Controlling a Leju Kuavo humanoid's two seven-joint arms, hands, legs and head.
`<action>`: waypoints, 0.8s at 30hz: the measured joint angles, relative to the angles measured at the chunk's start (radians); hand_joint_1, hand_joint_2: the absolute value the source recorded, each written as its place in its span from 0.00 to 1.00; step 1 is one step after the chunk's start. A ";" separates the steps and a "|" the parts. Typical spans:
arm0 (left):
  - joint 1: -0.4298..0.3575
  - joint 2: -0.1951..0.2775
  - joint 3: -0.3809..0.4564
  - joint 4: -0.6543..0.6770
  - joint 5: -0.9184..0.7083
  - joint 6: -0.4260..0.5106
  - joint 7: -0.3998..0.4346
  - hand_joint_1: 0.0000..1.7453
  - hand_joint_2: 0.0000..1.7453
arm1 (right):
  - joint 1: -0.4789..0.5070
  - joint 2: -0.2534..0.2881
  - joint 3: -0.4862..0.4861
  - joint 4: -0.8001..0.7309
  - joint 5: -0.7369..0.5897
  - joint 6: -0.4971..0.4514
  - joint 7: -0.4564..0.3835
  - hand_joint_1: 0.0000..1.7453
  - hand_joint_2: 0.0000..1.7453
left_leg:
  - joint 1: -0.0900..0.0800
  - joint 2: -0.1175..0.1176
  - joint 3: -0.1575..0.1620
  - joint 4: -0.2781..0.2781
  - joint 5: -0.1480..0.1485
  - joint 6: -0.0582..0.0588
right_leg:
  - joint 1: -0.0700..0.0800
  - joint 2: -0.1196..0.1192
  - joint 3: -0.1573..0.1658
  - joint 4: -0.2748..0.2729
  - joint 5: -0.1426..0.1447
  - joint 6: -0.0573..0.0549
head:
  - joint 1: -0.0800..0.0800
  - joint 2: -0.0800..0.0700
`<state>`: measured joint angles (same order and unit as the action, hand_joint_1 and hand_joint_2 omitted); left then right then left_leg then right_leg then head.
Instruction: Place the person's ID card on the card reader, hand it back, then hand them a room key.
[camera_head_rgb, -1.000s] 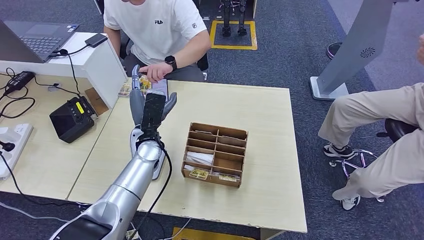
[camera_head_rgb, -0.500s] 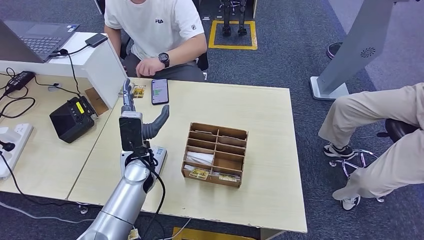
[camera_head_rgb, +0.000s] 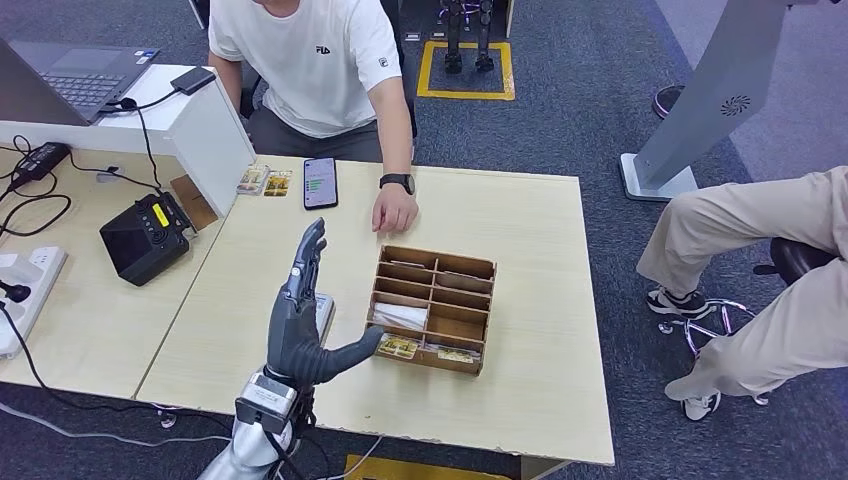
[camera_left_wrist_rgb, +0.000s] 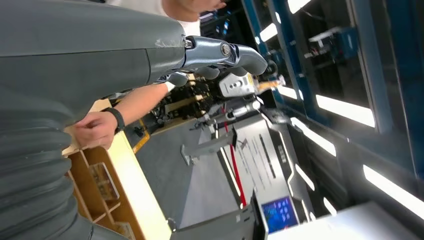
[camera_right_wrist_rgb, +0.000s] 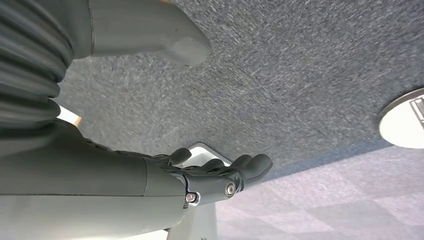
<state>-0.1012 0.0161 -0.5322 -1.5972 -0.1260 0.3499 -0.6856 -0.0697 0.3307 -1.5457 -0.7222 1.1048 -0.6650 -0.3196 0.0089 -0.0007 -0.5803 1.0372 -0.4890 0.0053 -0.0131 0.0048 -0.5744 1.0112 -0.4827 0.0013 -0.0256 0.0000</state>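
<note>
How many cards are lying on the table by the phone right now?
2. Both lie side by side at the table's far edge, just left of the phone: one card nearest the white box, the other card beside the phone. More may sit hidden in the wooden organizer.

Surface (camera_head_rgb: 520, 330) pale wood-look laminate, smooth, matt. Compartment box (camera_head_rgb: 432, 308) raw brown wood, thin boards, unfinished. Left hand (camera_head_rgb: 300, 330) grey plastic, slight sheen; in the left wrist view a matt ribbed cover and metal screws at the fingers (camera_left_wrist_rgb: 240, 50). Floor (camera_head_rgb: 590, 110) dark blue carpet, rough weave. Phone (camera_head_rgb: 320, 182) glossy glass screen. Person's shirt (camera_head_rgb: 320, 70) white cloth, matt. Black device (camera_head_rgb: 142, 238) matt plastic.
</note>
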 joint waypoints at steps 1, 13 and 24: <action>0.003 0.008 -0.012 -0.002 -0.030 -0.002 0.000 0.00 1.00 | 0.000 0.000 0.000 -0.001 0.006 0.000 -0.003 0.00 1.00 | 0.000 0.000 0.000 0.000 0.000 0.000 | 0.000 0.000 0.000 0.000 0.000 0.000 | 0.000 0.000; -0.028 0.089 -0.140 0.034 -0.416 0.086 0.092 0.00 1.00 | 0.001 0.000 0.000 -0.005 0.078 0.000 -0.037 0.00 1.00 | 0.000 0.000 0.000 0.000 0.000 0.000 | 0.000 0.000 0.000 0.000 0.000 0.000 | 0.000 0.000; -0.117 0.108 -0.225 0.182 -0.775 0.208 0.294 0.00 1.00 | 0.002 0.000 0.000 -0.004 0.132 0.000 -0.070 0.00 1.00 | 0.000 0.000 0.000 0.000 0.000 0.000 | 0.000 0.000 0.000 0.000 0.000 0.000 | 0.000 0.000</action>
<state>-0.2180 0.1243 -0.7570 -1.4155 -0.9011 0.5581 -0.3914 -0.0681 0.3311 -1.5458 -0.7267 1.2363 -0.6649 -0.3892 0.0089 -0.0006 -0.5798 1.0373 -0.4886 0.0048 -0.0131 0.0049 -0.5743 1.0113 -0.4822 0.0008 -0.0256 0.0000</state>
